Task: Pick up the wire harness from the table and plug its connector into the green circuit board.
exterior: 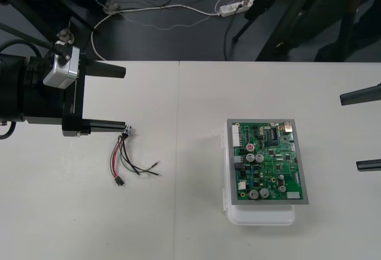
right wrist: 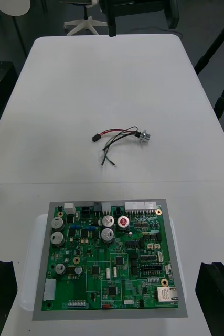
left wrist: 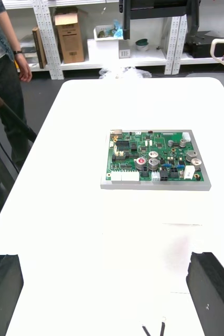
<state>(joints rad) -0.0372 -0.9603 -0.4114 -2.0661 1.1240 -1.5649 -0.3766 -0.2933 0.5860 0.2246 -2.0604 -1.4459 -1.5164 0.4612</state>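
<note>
Table (exterior: 178, 230): plain and light, with a seam down its middle; along the top of the front view runs a strip of dark floor with loose cables and a white power strip (exterior: 235, 8).
Circuit board (exterior: 269, 162): green, on a white base (exterior: 262, 217), right of centre in the front view and clear of both grippers.
Wire harness (exterior: 126, 160): flat on the table, left of centre, well apart from the board, with bare table between the two.
Plug (exterior: 119, 181): small and black, at the lower end of the wires, lying on the table and not in the board.
Socket (exterior: 127, 131): round metal, at the upper end of the wires.
Wire ends (exterior: 156, 168): loose, fanned out to the right, toward the board.
Left gripper (exterior: 124, 97): reaches in from the left edge of the front view, fingers (left wrist: 4, 286) wide apart and holding nothing. The lower finger's tip is well above the socket; they do not touch.
Right gripper (exterior: 350, 131): at the right edge of the front view, fingers wide apart and holding nothing, near the board and well apart from the harness.
</note>
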